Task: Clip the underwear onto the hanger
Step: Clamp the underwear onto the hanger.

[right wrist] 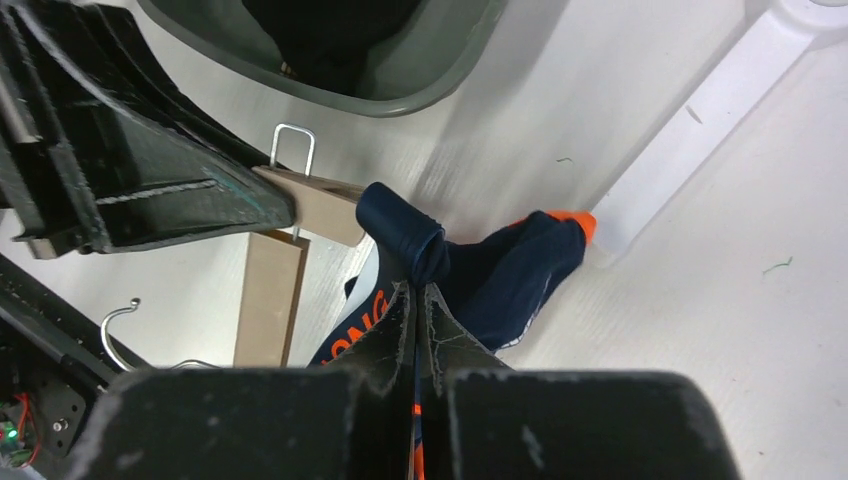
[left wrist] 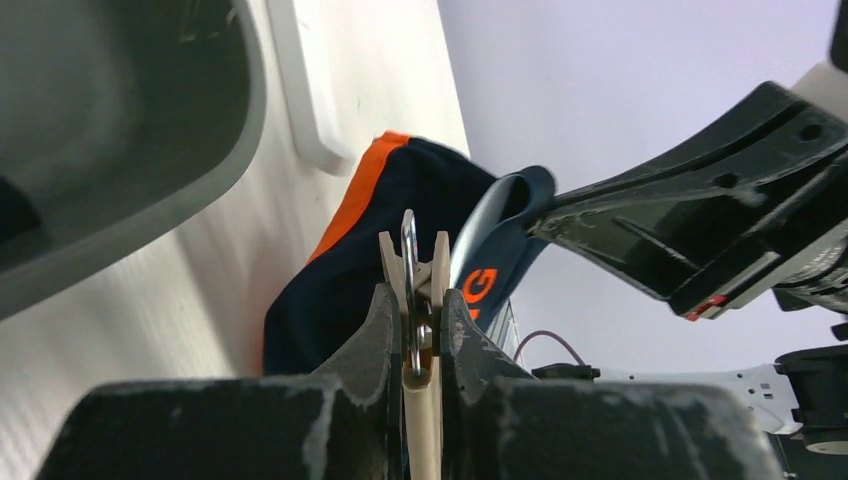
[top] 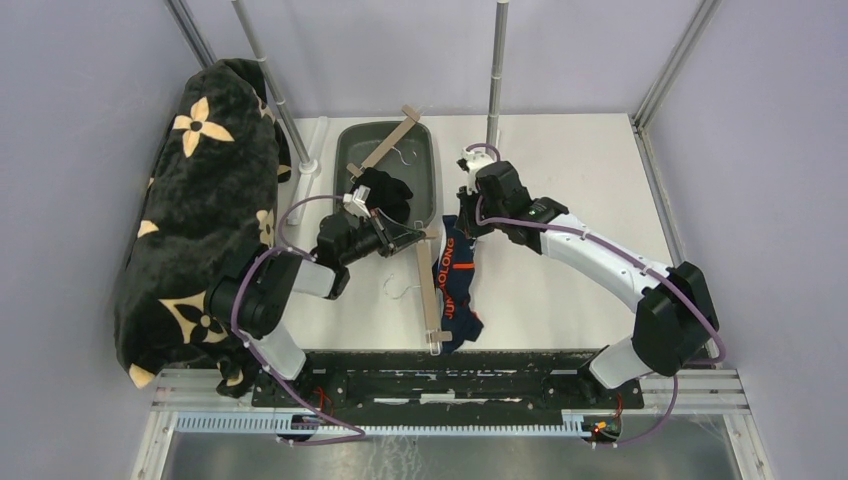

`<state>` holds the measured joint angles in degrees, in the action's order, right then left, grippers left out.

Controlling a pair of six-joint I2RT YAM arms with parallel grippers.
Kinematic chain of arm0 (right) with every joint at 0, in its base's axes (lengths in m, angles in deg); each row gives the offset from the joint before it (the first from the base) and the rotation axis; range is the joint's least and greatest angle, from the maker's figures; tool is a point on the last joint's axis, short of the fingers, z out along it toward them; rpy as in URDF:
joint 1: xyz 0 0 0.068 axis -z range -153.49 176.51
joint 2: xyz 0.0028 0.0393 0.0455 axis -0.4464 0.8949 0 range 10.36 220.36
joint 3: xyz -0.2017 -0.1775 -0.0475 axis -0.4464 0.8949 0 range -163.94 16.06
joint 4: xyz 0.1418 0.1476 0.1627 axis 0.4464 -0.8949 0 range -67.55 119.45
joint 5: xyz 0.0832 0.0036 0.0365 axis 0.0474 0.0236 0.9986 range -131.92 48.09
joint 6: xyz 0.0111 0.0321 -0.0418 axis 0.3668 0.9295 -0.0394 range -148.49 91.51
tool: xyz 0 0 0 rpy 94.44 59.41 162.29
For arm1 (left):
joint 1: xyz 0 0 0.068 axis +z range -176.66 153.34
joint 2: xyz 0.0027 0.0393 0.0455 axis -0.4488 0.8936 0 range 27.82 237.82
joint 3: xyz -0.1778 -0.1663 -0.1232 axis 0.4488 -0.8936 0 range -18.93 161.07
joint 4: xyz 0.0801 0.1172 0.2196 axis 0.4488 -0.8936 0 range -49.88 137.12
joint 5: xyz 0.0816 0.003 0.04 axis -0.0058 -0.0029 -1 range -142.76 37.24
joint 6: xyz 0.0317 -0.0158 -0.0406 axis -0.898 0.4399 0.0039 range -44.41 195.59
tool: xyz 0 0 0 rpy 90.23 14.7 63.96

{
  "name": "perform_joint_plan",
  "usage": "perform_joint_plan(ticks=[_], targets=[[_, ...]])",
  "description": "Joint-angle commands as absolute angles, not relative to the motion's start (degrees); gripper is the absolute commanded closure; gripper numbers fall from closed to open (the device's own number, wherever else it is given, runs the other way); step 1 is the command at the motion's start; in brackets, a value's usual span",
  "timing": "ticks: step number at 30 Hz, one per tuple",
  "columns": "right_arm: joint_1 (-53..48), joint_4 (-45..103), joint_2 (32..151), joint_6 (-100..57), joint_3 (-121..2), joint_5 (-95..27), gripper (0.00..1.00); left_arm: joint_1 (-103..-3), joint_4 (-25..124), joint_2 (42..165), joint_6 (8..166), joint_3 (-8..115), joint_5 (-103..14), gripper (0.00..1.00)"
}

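Navy underwear (top: 458,285) with orange trim lies near the middle of the white table (top: 580,180), stretched from 12 toward 6 o'clock just right of the wooden hanger (top: 430,300). The hanger's bar runs alongside the garment and ends close to the black rail (top: 450,372) at the near edge. The right gripper (top: 463,222) is pinched fully together on a bunched fold of the waistband at the garment's 12 o'clock end, holding that fold just beside the hanger's upper clip. The left gripper (top: 404,236) is drawn narrow on that clip, its 2 fingers (left wrist: 375,330) pressing the wood from both sides with the wire spring between them. The 2 claws meet almost tip to tip, so room there is tight. The grey tub (top: 346,140) sits just beyond at 12 o'clock, holding a 2nd hanger (top: 388,143) and a dark cloth (top: 390,188). A black blanket (top: 200,200) with tan flower motifs crowds the left arm at 9 o'clock. Open tabletop runs from 1 to 4 o'clock out to the frame posts (top: 497,70) and the table edge. In the right wrist view an orange-edged corner of the garment ends just beside a white bracket (right wrist: 690,130). Orange capitals on the waistband read "OLONG" and, lower down, "JUN", with a fold between them. The right wrist view shows only "ONG", and the left wrist view a single "G".
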<state>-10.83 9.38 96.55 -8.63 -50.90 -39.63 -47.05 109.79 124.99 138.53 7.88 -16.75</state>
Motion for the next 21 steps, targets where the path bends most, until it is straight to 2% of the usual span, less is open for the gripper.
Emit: perform_joint_plan(ticks=[1, 21], targets=[[-10.6, 10.6, 94.3, -10.4, -52.3, -42.1, 1.0, -47.4, 110.5, 122.2, 137.8, 10.7, -16.5, 0.97], [-8.2, 12.9, 92.1, -12.7, -52.4, -37.6, 1.0, -50.0, 109.8, 117.6, 134.7, 12.3, -15.6, 0.97]])
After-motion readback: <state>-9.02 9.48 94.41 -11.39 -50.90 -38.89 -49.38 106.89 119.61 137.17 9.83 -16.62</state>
